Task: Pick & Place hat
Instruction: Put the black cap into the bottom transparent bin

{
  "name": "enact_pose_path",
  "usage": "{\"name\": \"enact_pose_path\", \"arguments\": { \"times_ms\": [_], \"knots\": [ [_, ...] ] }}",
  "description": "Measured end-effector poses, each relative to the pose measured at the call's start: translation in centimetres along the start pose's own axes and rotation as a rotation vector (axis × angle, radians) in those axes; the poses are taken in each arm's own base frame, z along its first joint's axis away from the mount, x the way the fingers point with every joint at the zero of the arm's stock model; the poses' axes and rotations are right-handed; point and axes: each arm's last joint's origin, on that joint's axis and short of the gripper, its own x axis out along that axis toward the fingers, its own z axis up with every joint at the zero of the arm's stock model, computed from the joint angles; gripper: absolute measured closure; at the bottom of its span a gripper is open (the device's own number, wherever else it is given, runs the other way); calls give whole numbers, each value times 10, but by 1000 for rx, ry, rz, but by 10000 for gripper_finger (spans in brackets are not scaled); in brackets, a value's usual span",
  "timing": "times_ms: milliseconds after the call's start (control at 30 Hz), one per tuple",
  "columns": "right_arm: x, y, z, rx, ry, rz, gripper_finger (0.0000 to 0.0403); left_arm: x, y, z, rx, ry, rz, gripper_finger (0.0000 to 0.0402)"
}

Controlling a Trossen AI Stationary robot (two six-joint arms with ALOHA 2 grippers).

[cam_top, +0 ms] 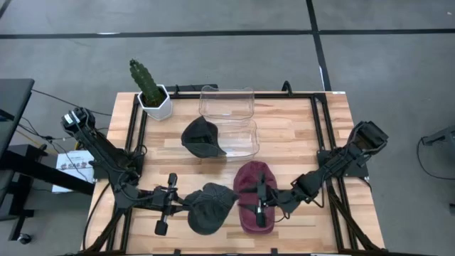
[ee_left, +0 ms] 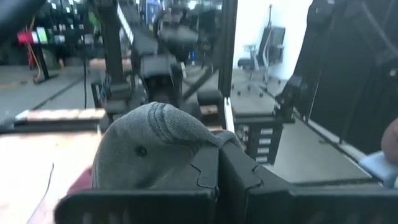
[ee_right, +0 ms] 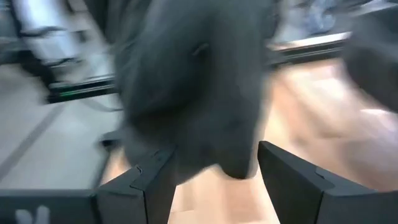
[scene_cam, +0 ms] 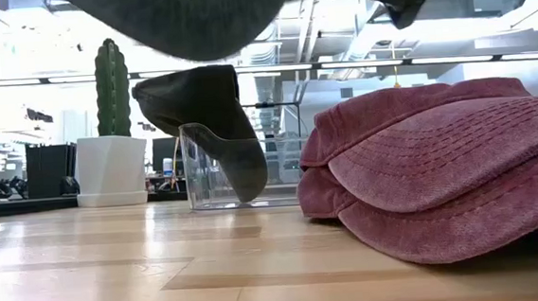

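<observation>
Left gripper [cam_top: 186, 202]: fingers [ee_left: 214, 174] clamped together on the grey hat [cam_top: 210, 207], which hangs clear above the tabletop [cam_top: 284, 135].
Maroon hats [cam_top: 254, 193]: on the tabletop, beneath the right fingers.
Right gripper [cam_top: 260, 202]: fingers [ee_right: 149, 180] spread apart, gripping nothing.

Four hats show. The grey cap [cam_top: 210, 208] sits at the lower middle of the high view, lifted clear of the surface, its crown rounded with a small top button, pinched at its left edge by the left gripper's fingers [ee_left: 219, 171]. Just to its right two stacked maroon caps lie flat on the surface. The black cap [cam_top: 202, 137] hangs over the rim of the clear bin [cam_top: 238, 121], upper middle.
</observation>
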Motion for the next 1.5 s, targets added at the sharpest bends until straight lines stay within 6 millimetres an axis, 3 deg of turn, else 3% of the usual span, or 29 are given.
{"name": "enact_pose_path", "arguments": {
  "times_ms": [200,600,1000,1500],
  "knots": [
    [16,-3,-9,15,65,208,191,0,0,9,35,-72,3,398],
    [36,-10,-19,5,15,273,191,-1,0,14,34,-120,-3,398],
    [36,-9,-17,-19,-22,277,191,7,-4,6,48,-123,-20,398],
    [36,-8,-14,-9,-50,285,192,14,1,12,81,-213,27,396]
  ]
}}
